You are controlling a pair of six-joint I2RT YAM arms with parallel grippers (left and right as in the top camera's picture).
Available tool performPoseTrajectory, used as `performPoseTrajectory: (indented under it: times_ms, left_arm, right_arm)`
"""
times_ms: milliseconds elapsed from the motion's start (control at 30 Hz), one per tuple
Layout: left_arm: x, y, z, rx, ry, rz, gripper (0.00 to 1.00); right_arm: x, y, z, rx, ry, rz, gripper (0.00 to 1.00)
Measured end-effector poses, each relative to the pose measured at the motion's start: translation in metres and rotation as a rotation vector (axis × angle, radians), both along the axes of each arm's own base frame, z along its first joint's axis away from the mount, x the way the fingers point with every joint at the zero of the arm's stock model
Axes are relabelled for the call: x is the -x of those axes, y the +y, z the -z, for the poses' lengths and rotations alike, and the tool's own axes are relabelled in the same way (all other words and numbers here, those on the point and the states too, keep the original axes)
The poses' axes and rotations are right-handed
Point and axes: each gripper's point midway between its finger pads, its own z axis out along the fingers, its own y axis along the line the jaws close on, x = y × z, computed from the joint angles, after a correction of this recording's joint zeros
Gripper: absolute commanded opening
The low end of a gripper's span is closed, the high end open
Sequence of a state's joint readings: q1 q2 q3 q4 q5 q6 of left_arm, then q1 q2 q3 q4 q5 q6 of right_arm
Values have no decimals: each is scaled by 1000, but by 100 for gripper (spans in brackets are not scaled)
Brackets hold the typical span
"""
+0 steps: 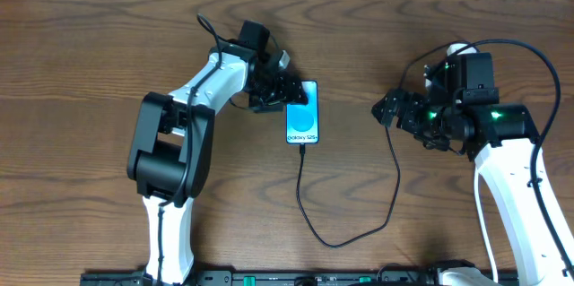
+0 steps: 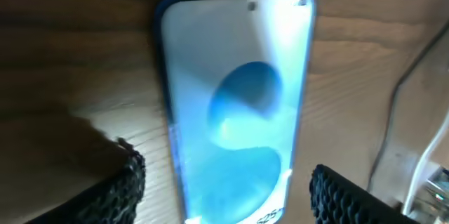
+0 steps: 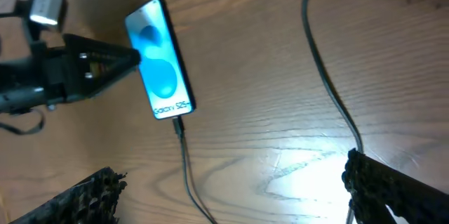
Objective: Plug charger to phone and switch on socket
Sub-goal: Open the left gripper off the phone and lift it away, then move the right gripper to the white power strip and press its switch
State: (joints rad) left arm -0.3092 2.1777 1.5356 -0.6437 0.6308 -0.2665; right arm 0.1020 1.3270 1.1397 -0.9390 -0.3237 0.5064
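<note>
Overhead, the phone (image 1: pixel 302 114) lay on the bench (image 1: pixel 81 62), with the charger (image 1: pixel 305 198) apparently in its bottom port. The left gripper (image 1: pixel 291 96) straddled its top, jaws open and gripping nothing. The right gripper (image 1: pixel 392 109) hung with jaws wide and empty. The phone looked slick and rigid, best held by its long edges.

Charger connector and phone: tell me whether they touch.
Touching. The right wrist view shows the charger connector seated against the bottom edge of the phone, with no gap between them.
</note>
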Motion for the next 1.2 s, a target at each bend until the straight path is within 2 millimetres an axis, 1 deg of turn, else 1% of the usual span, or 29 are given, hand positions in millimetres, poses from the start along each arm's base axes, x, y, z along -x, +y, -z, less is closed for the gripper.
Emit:
performPoseTrajectory:
  times_ms: [33, 67, 133, 200, 233, 267, 300, 333, 367, 400, 433, 500, 533, 600, 633, 700, 733, 767, 833, 867, 933, 967, 1033, 1067, 1133, 1200]
  left_arm:
    - [0, 6, 0, -37, -1, -13, 91]
    - [0, 12, 0, -74, -3, -28, 92]
    - [-1, 27, 1, -168, -18, -55, 93]
    - [0, 49, 3, -288, -35, -88, 94]
    - [0, 56, 2, -324, -44, -97, 94]
    - [-2, 66, 0, -373, -63, -115, 94]
    - [-5, 75, -8, -413, -95, -130, 93]
    - [-9, 83, -23, -448, -142, -152, 93]
    - [-14, 90, -45, -469, -205, -177, 94]
    - [-20, 98, -75, -489, -290, -212, 94]
    - [-23, 103, -94, -501, -340, -234, 94]
    - [-25, 123, -156, -545, -504, -320, 94]
    - [-24, 129, -172, -558, -545, -347, 94]
    - [-21, 139, -194, -582, -600, -385, 94]
    - [-20, 143, -202, -593, -619, -400, 94]
    - [-19, 147, -209, -609, -638, -417, 94]
    - [-19, 149, -209, -616, -638, -419, 95]
    - [-19, 150, -209, -622, -638, -421, 94]
    - [-18, 151, -208, -629, -637, -423, 95]
    - [-18, 152, -209, -635, -638, -425, 94]
    - [-18, 152, -209, -638, -638, -426, 94]
    - [-18, 153, -208, -640, -637, -426, 94]
    - [-18, 153, -209, -640, -638, -427, 94]
    - [-18, 153, -209, -641, -638, -427, 95]
    - [-18, 153, -209, -642, -638, -427, 94]
    - [-18, 153, -209, -643, -638, -427, 94]
  right_arm:
    - [2, -1, 1, 7, 8, 3, 99]
    - [2, -2, 1, 8, 10, 3, 99]
    - [2, -2, 2, 10, 10, 4, 99]
    - [2, -2, 2, 12, 9, 4, 99]
    - [2, -2, 2, 14, 7, 0, 99]
    - [2, -2, 2, 18, 3, -9, 99]
    - [2, -3, 2, 22, 2, -13, 99]
    - [2, -3, 2, 25, 0, -19, 99]
    - [2, -3, 2, 28, 0, -26, 99]
    - [4, -3, 2, 33, 2, -32, 99]
    - [5, -4, 1, 37, 8, -35, 99]
    - [3, -7, -14, 52, 14, -43, 99]
    - [2, -11, -21, 61, 22, -35, 99]
    - [-9, -25, -39, 104, 33, -2, 99]
    - [-18, -37, -48, 139, 33, 26, 99]
    - [-34, -60, -57, 194, 50, 84, 99]
    - [-42, -72, -59, 215, 59, 113, 99]
    - [-52, -89, -58, 236, 75, 155, 99]
    - [-62, -110, -52, 250, 101, 207, 99]
    - [-71, -129, -47, 261, 115, 251, 99]
    - [-81, -161, -33, 269, 139, 325, 99]
    - [-84, -170, -29, 270, 140, 346, 99]
    - [-93, -196, -16, 276, 145, 401, 99]
    - [-98, -215, -3, 279, 155, 439, 99]
    - [-104, -231, 9, 279, 159, 470, 99]
    - [-109, -243, 20, 279, 163, 491, 99]
